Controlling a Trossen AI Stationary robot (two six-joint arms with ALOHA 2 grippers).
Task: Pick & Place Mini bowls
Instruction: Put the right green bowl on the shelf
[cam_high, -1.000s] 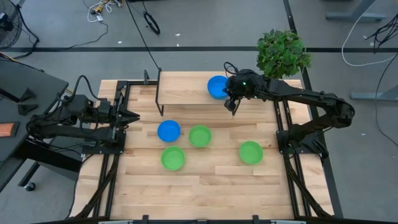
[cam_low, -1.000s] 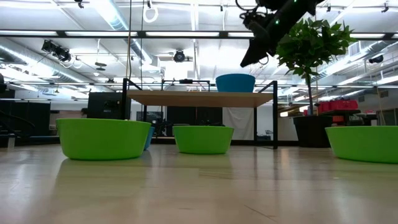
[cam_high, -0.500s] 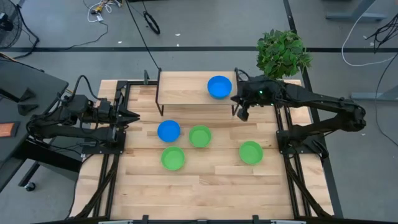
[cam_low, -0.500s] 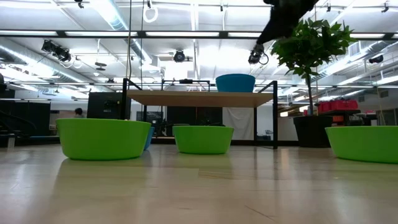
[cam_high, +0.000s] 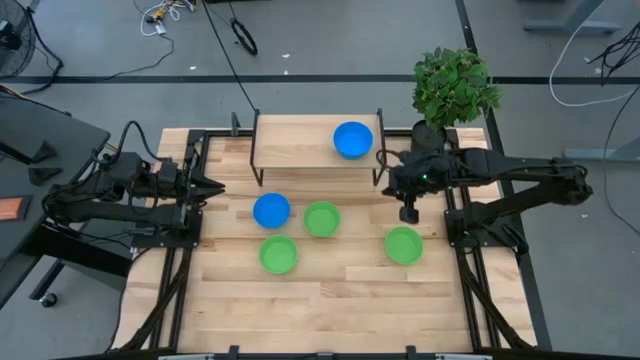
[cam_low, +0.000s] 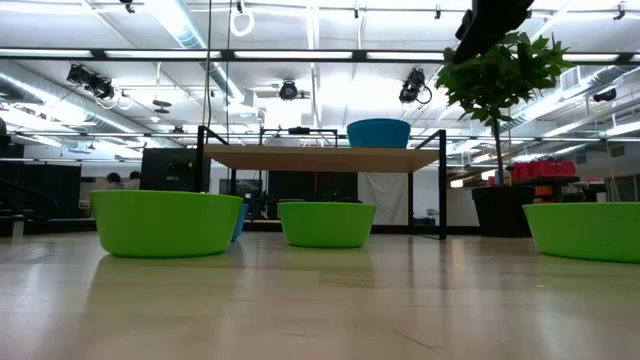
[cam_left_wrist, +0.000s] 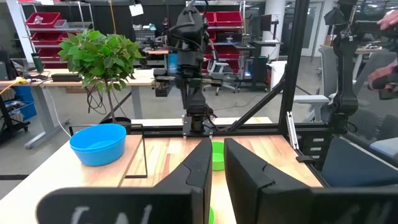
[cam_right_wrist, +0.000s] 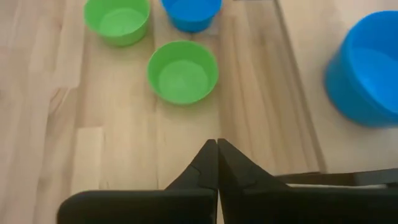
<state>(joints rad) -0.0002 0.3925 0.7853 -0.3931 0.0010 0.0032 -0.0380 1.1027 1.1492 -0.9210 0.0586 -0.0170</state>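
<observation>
One blue bowl (cam_high: 352, 139) up on the shelf (cam_high: 295, 140); four bowls wait on the table (cam_high: 330, 290); right gripper (cam_high: 408, 213) empty, pinched closed, above the table; left gripper (cam_high: 214, 186) parked, fingers slightly apart.

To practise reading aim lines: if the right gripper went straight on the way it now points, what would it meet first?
Probably the bare table, just short of the nearest green bowl; depth is unclear.

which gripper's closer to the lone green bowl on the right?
Right. The right gripper hangs just behind the green bowl, nearly over it; the left gripper sits at the table's far left edge.
</observation>
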